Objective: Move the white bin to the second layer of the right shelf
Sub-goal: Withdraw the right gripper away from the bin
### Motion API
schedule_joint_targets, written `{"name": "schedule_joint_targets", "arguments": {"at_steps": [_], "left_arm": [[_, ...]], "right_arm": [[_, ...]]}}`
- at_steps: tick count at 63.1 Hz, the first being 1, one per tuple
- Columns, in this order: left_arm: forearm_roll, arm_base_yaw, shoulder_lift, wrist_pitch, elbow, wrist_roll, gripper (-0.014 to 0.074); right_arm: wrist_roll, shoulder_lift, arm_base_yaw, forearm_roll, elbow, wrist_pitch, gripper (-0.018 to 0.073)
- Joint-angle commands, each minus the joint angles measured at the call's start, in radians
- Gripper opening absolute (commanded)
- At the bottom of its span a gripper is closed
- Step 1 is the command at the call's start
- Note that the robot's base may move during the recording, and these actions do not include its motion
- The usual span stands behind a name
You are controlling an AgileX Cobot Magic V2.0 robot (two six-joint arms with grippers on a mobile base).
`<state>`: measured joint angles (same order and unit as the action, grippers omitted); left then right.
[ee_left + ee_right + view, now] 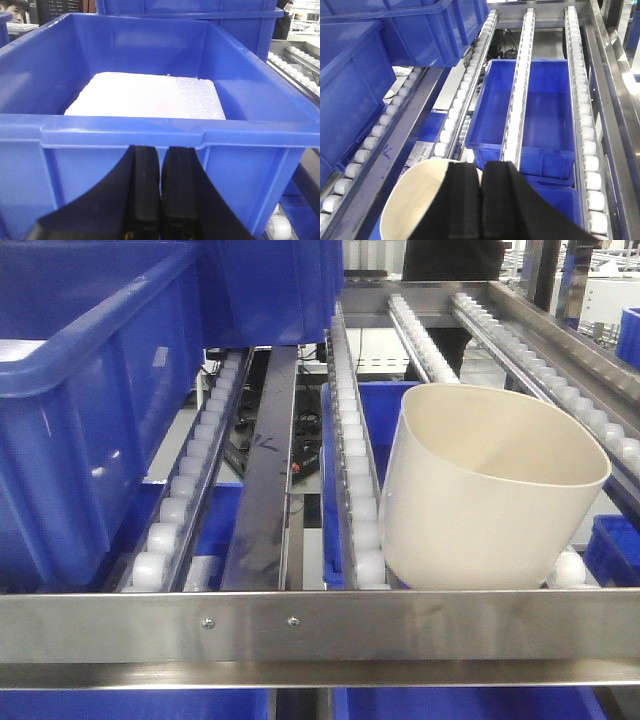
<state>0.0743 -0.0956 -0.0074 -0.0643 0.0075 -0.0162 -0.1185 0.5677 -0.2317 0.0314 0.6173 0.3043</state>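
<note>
The white bin (480,500) stands tilted on the roller rails (355,460) of the right shelf's second layer, close behind the flat steel front bar (320,625). No gripper shows in the front view. In the right wrist view the bin (420,200) lies at the bottom left. My right gripper (481,167) is shut, and its fingertips overlap the bin's rim. I cannot tell whether they touch it. My left gripper (160,150) is shut and empty, just in front of a blue crate (150,135) that holds a white foam slab (150,95).
Blue crates (90,410) fill the left lane of the rack. Another blue crate (530,115) sits on the level below the rails. A dark steel divider (265,470) runs between the lanes. Roller rails (520,90) stretch to the back.
</note>
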Motion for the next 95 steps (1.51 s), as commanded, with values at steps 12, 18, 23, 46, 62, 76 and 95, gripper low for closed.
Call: {"name": "schedule_joint_targets", "arguments": {"at_steps": [12, 18, 23, 46, 62, 76, 95], "left_arm": [[0.001, -0.006, -0.003, 0.084, 0.037, 0.007, 0.0085], [0.001, -0.006, -0.003, 0.084, 0.037, 0.007, 0.0085], [0.001, -0.006, -0.003, 0.084, 0.037, 0.007, 0.0085], [0.001, -0.006, -0.003, 0.084, 0.037, 0.007, 0.0085], [0.001, -0.006, -0.003, 0.084, 0.037, 0.007, 0.0085], [0.001, -0.006, -0.003, 0.084, 0.037, 0.007, 0.0085], [0.001, -0.006, -0.003, 0.084, 0.037, 0.007, 0.0085]], "right_arm": [[0.004, -0.001, 0.003, -0.012, 0.026, -0.085, 0.0057], [0.004, -0.018, 0.003, -0.013, 0.020, -0.058, 0.0057], [0.004, -0.063, 0.019, -0.013, -0.008, -0.058, 0.0057], [0.004, -0.350, 0.161, -0.013, -0.298, -0.061, 0.0057], [0.003, -0.534, 0.165, -0.005, -0.525, -0.121, 0.0057], [0.003, -0.599, 0.165, 0.005, -0.631, -0.267, 0.0057], [0.003, -0.599, 0.165, 0.004, -0.631, -0.276, 0.0057]]}}
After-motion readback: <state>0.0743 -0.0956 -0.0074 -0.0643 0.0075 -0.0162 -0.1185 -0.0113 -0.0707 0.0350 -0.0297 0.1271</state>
